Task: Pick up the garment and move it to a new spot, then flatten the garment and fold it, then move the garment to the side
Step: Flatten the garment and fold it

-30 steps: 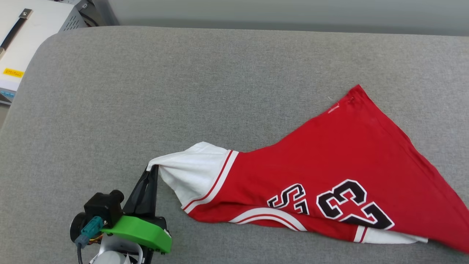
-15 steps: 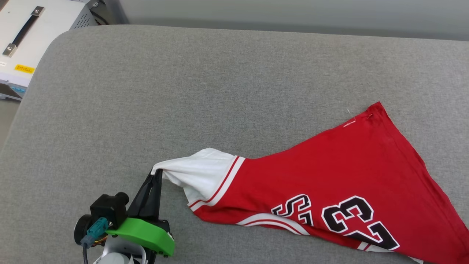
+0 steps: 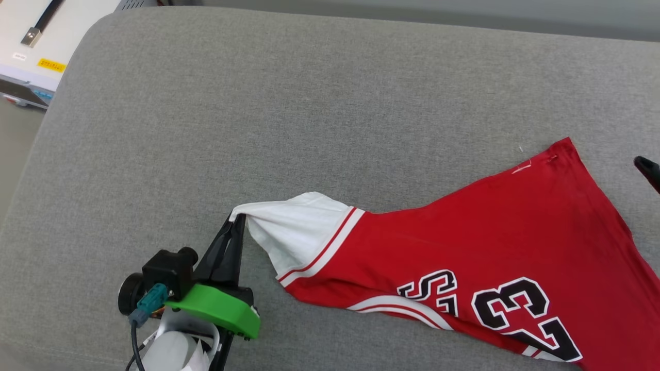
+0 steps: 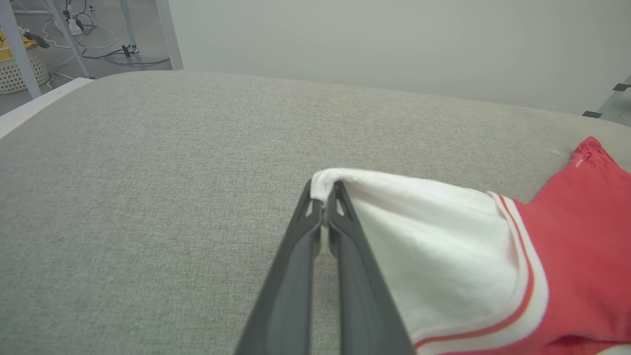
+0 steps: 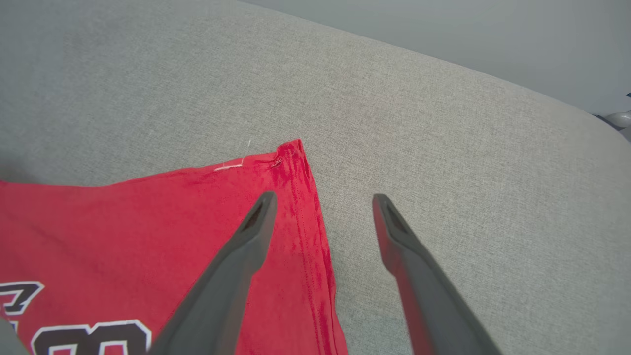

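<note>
Left gripper [image 3: 238, 222] is pressed together on the tip of the white sleeve [image 4: 434, 236] of the garment [image 3: 464, 242], and the cloth rises a little from the grey padded surface [image 3: 258, 103] up to the fingertips. From this gripper the shirt spreads away to the right, lying in a slanted triangle with the lettering [image 3: 510, 309] facing up. I judge it light, soft and limp. It will sag and wrinkle, so I would hold it at corners and seams, not at the middle. Farther off, my right gripper [image 5: 324, 199] has its jaws apart over the red hem edge, one finger above cloth and the other above bare surface. The hem corner [image 5: 291, 148] lies just beyond its tips.
</note>
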### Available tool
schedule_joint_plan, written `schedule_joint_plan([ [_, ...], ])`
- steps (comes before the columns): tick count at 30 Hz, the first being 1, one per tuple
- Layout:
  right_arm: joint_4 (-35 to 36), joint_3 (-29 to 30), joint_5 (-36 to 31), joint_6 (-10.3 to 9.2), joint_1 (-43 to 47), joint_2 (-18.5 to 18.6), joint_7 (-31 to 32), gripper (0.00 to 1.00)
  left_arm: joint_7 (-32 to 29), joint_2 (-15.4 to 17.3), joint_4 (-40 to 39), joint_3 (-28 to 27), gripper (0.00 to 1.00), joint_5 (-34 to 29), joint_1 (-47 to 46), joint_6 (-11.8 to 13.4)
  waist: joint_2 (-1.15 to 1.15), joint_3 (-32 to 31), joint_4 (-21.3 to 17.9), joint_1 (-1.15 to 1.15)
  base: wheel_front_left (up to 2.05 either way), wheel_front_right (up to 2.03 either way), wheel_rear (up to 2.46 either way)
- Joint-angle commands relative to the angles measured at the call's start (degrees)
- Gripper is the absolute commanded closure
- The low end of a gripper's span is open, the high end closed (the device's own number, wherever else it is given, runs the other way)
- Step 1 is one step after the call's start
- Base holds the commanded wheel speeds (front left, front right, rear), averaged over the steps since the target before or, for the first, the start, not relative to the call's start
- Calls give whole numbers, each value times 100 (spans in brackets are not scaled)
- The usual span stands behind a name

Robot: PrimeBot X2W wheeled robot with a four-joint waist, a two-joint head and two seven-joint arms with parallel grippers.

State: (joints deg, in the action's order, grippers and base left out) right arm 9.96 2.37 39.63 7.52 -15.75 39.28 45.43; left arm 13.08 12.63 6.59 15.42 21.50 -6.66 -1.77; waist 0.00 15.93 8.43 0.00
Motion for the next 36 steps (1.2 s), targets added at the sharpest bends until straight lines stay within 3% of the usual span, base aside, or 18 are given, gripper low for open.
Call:
schedule_joint_plan([
  [1, -144, -242, -64, -3, -316, 44, 176, 0, 44, -31, -5, 16, 100, -52, -128, -24, 0, 136, 117, 0, 0, 0, 0],
  [6, -875, -1307, -260, -3, -1409, 182, 789, 0, 76, -129, -13, 120, 100, -89, -341, -58, 0, 366, 262, 0, 0, 0, 0],
  [11, -1809, -2096, -345, -3, -2129, 225, 998, 0, 111, -209, -4, 208, 100, -126, -523, -101, 0, 565, 389, 0, 0, 0, 0],
  [12, -2389, -2305, -321, -3, -2367, 153, 905, 0, 129, -260, 11, 249, 100, -138, -610, -124, 0, 662, 455, 0, 0, 0, 0],
  [16, -3077, -2484, -216, -3, -2532, -73, 564, 0, 152, -322, 59, 283, 100, -148, -693, -150, 0, 739, 509, 0, 0, 0, 0],
  [17, -3457, -2795, -134, -3, -2490, -162, 416, 0, 165, -358, 105, 286, 100, -152, -721, -161, 0, 764, 517, 0, 0, 0, 0],
  [21, -3743, -3247, 33, -3, -2399, -118, 351, 0, 177, -389, 169, 279, 100, -154, -731, -177, 0, 748, 496, 0, 0, 0, 0],
  [22, -3766, -3299, 77, -3, -2410, -114, 287, 89, 178, -387, 185, 270, 100, -155, -727, -179, 0, 733, 478, 0, 0, 0, 0],
  [23, -3773, -3352, 123, -3, -2438, -105, 169, 100, 180, -382, 206, 257, 100, -155, -719, -180, 0, 705, 452, 0, 0, 0, 0],
  [30, -3618, -3514, 354, -3, -2742, 121, -967, 100, 187, -277, 336, 183, 100, -179, -712, -216, 0, 331, 259, 0, 0, 0, 0],
  [36, -3086, -3525, 682, -3, -2776, 385, -1823, 100, 182, -5, 256, 27, 100, -208, -793, -231, 0, -86, 28, 0, 0, 0, 0],
])
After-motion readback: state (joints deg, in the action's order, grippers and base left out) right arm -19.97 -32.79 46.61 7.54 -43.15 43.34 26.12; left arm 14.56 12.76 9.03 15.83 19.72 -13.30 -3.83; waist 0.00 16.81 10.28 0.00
